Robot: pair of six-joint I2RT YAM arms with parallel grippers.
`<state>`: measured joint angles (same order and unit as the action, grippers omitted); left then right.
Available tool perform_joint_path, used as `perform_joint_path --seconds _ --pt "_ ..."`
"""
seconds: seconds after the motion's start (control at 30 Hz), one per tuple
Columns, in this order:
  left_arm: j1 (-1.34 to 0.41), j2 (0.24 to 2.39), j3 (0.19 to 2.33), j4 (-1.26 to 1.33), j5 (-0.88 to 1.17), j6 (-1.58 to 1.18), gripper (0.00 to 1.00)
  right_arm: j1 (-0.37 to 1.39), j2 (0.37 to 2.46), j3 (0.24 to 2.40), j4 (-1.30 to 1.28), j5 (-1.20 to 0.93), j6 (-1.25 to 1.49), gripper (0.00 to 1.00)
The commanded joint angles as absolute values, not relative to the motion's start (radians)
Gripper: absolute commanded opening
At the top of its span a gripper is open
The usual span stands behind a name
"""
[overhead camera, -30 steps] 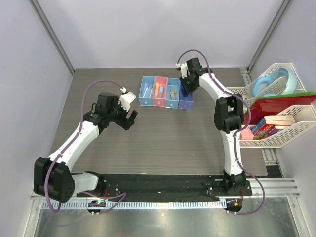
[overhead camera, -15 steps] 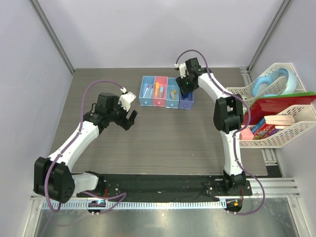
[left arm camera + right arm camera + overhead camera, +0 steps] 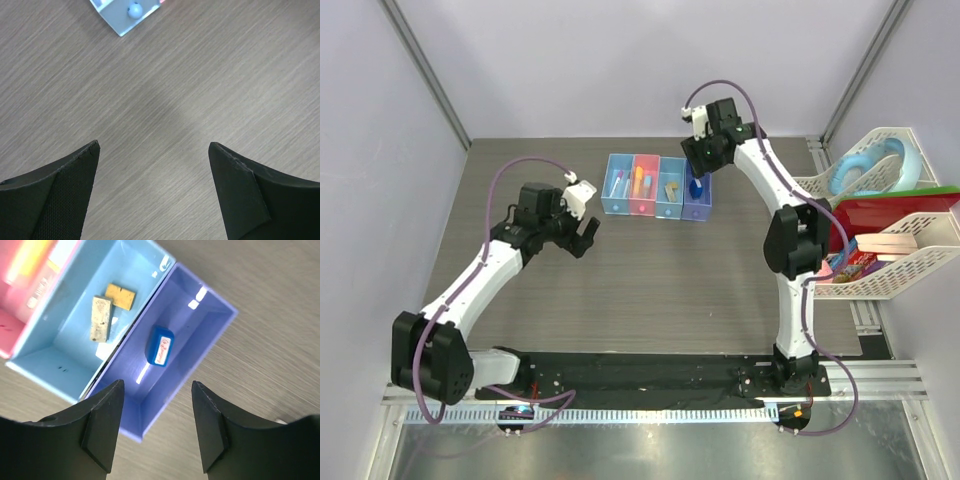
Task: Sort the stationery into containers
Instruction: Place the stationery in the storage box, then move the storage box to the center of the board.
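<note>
Stationery (image 3: 640, 182) lies inside the containers (image 3: 657, 187), a row of four joined translucent boxes at the far middle of the tabletop (image 3: 650, 290). From left to right the boxes are light blue, pink, light blue and purple.

The small blue block (image 3: 160, 346) rests on the floor of the purple box (image 3: 200, 330) at the right end, touching nothing but the box. Next to it, the two tan erasers (image 3: 101, 317) lie in the light blue box (image 3: 60, 345), just beside each other around the middle of its floor. A yellow marker (image 3: 639, 180) shows in the pink box (image 3: 643, 190). The left-end box (image 3: 617, 185) holds slim items that are too small to tell apart from above.

The right tool (image 3: 157, 385) hangs above the purple box with its jaws apart and nothing between them. The block lies below the gap, free of both fingers.

The left tool (image 3: 155, 150) hovers over bare tabletop, left of the row and nearer than it. Its jaws stand wide and empty. A corner of the left-end box and a round blue cap (image 3: 134, 9) show at the far edge of its wrist view.

White mesh baskets (image 3: 895, 270) stand at the right edge.
</note>
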<state>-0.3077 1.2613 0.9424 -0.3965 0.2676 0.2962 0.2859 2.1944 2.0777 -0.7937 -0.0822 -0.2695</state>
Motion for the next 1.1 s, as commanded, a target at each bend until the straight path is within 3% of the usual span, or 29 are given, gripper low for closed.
perform_joint_path --seconds 0.0,0.63,0.83,1.07 --pt "-0.31 1.316 1.017 -0.307 0.216 0.281 0.89 0.282 2.037 2.088 -0.779 -0.051 -0.227 0.62" --pt "-0.25 2.037 1.664 -0.273 0.058 0.256 0.93 0.212 2.115 2.025 -0.726 -0.026 -0.193 0.62" --pt "-0.252 2.103 1.755 -0.273 0.083 0.25 0.93 0.202 2.137 1.973 -0.712 -0.047 -0.202 0.62" --pt "-0.25 2.031 1.7 -0.247 0.144 0.239 0.92 0.199 2.151 1.905 -0.678 -0.071 -0.202 0.62"
